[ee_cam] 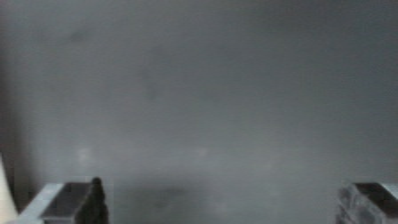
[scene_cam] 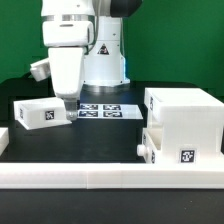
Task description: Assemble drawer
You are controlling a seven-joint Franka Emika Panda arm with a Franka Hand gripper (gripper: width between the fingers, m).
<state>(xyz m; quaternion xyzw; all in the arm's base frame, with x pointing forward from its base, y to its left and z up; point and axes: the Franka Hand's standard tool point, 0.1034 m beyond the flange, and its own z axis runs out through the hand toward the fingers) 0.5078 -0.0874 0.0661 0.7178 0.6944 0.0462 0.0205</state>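
Observation:
The white hollow housing (scene_cam: 184, 120) stands at the exterior view's right, with one tray (scene_cam: 170, 148) slid into its lower part, knob and tag facing left. The second tray (scene_cam: 40, 113), white with a tag on its side, lies at the exterior view's left. My gripper (scene_cam: 66, 98) hangs just above the table next to that tray's right end, touching nothing. In the wrist view the fingertips (ee_cam: 79, 200) stand far apart at the frame's edges with only bare dark table between them, so the gripper (ee_cam: 221, 205) is open and empty.
The marker board (scene_cam: 103, 110) lies flat in the middle behind the gripper. A long white border rail (scene_cam: 110, 176) runs along the front edge. The robot base (scene_cam: 104, 60) stands at the back.

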